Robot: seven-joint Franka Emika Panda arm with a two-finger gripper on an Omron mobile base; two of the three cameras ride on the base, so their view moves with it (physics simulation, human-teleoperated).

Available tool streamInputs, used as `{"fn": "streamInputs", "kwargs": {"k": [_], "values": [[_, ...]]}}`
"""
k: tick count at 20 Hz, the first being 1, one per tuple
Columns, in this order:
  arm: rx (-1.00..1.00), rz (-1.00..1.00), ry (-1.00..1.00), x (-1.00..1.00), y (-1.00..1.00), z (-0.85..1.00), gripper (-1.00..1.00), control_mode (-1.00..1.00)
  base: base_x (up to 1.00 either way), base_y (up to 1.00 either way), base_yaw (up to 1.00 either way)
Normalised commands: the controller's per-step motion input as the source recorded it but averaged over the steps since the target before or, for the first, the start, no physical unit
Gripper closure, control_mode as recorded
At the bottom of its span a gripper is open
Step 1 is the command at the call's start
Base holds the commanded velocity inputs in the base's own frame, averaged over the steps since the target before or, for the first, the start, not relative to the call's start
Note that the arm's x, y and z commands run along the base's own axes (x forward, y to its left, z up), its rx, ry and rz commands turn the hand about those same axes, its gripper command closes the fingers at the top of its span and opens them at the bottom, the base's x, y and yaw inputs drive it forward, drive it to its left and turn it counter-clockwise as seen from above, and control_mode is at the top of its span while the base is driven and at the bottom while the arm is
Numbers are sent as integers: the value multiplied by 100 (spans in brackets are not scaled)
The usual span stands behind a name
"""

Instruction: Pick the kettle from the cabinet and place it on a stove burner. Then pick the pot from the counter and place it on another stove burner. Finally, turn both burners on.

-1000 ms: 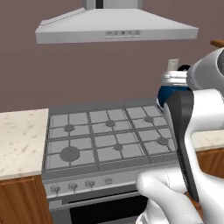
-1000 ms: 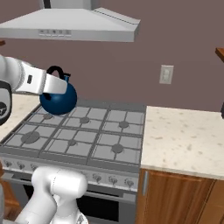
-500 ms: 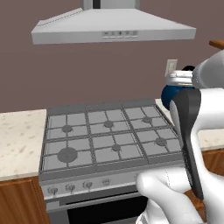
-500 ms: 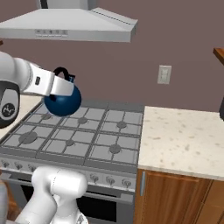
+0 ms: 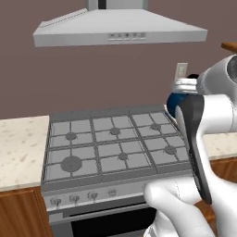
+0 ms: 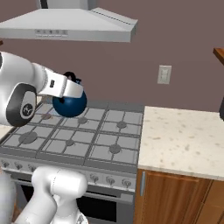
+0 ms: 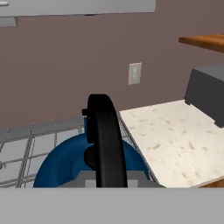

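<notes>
The kettle [image 6: 70,103] hangs in front of the stove [image 6: 74,138], its black handle clamped in the gripper [image 6: 75,85].

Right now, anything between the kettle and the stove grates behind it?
Nothing: in the right base view the kettle hangs from the gripper by its handle, with bare grates of the stove behind.

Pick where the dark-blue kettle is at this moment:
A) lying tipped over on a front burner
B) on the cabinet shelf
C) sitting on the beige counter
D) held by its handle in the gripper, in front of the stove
D: the gripper is shut on the black arched handle, and the kettle hangs in front of the stove.
</notes>
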Motion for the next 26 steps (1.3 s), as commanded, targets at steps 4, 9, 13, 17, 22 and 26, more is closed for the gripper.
{"fn": "streamInputs", "kwargs": {"k": [4,9,13,17,22,26], "values": [[2,18,0,56,-33,-15,100,-100,0,0,0],[5,23,0,59,-39,-9,100,-100,0,0,0],[1,23,0,52,-33,-15,100,-100,0,0,0],[0,20,0,35,-28,-20,100,-100,0,0,0],[0,16,-1,41,-16,-22,100,-100,0,0,0],[0,15,0,41,-14,-14,100,-100,0,0,0]]}}
